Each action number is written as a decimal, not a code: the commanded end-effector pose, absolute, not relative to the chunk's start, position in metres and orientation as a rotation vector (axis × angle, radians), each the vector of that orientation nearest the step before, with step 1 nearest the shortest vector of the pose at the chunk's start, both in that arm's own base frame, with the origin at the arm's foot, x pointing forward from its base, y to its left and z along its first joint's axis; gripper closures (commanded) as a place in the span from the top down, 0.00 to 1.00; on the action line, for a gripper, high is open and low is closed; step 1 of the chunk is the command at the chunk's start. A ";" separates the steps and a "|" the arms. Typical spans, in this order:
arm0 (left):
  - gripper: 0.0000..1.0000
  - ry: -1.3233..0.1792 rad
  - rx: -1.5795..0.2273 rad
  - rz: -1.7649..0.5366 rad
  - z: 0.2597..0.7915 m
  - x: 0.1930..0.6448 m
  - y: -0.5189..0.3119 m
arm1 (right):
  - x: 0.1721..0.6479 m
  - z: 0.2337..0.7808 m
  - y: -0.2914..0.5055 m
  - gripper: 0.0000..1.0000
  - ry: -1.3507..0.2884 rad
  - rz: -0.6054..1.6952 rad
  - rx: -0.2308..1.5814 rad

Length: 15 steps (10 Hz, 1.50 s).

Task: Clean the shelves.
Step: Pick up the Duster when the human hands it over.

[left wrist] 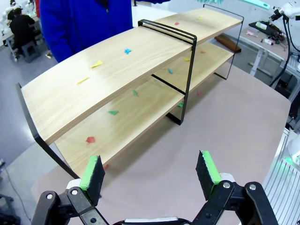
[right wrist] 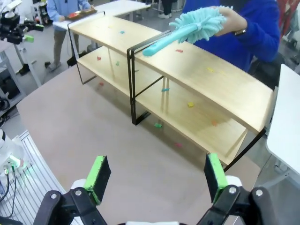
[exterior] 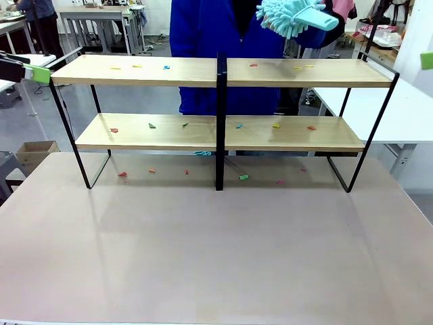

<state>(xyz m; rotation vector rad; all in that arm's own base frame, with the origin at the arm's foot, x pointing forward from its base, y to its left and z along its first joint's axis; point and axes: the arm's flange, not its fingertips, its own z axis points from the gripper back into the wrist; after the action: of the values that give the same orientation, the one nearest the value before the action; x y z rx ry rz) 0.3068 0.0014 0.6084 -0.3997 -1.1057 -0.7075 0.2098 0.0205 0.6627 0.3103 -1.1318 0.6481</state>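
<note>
The shelves (exterior: 155, 70) stand across the far half of the beige counter (exterior: 216, 250). They are a two-tier rack of long light-wood boards in a thin black frame, with a black centre post (exterior: 220, 122) at the front. Small coloured scraps (exterior: 166, 68) lie scattered on the upper board and the lower board. A few more lie on the counter beneath the rack, among them a green one (exterior: 243, 177) just right of the post.

Behind the shelves stands a person in a blue top (exterior: 216, 40). The person's hand (right wrist: 232, 18) holds a teal fluffy duster (right wrist: 187, 30) by its head end. It sits above the upper board near the centre post, with its handle pointing away from the post. The duster does not touch the board.

The left tool (left wrist: 150, 173) hovers over the counter off the rack's left end. Its green-padded fingers (left wrist: 92, 173) are spread wide with nothing between them. The right tool (right wrist: 157, 180) hangs above the counter in front of the rack's right part. Its jaws are likewise wide apart and empty. Both tools are well apart from the shelves.

A white side table (exterior: 406, 115) stands to the right of the counter, and a cardboard box (exterior: 37, 152) sits on the floor at the left.
</note>
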 end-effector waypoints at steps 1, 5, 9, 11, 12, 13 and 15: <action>1.00 -1.105 -0.401 -0.693 0.604 0.303 0.000 | 0.203 0.625 0.022 1.00 -1.162 0.644 0.334; 1.00 -1.105 -0.401 -0.693 0.604 0.303 0.000 | 0.212 0.664 0.020 1.00 -1.149 0.638 0.309; 1.00 -1.105 -0.401 -0.693 0.604 0.303 0.000 | 0.212 0.664 0.020 1.00 -1.149 0.638 0.309; 1.00 -1.105 -0.401 -0.693 0.604 0.303 0.000 | 0.212 0.664 0.020 1.00 -1.149 0.638 0.309; 1.00 -1.105 -0.401 -0.693 0.604 0.303 0.000 | 0.213 0.664 0.020 1.00 -1.149 0.636 0.303; 1.00 -1.105 -0.401 -0.693 0.604 0.303 0.000 | 0.254 0.685 0.028 1.00 -0.970 0.581 0.446; 1.00 -1.105 -0.401 -0.693 0.604 0.303 0.000 | 0.345 0.723 0.053 1.00 -0.686 0.222 0.684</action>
<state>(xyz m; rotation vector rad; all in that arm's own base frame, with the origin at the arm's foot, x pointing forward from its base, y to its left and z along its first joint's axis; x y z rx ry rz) 0.3075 0.0012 0.6085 -0.4076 -1.1105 -0.7061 0.2909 0.0404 0.6810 0.5607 -0.8718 0.4769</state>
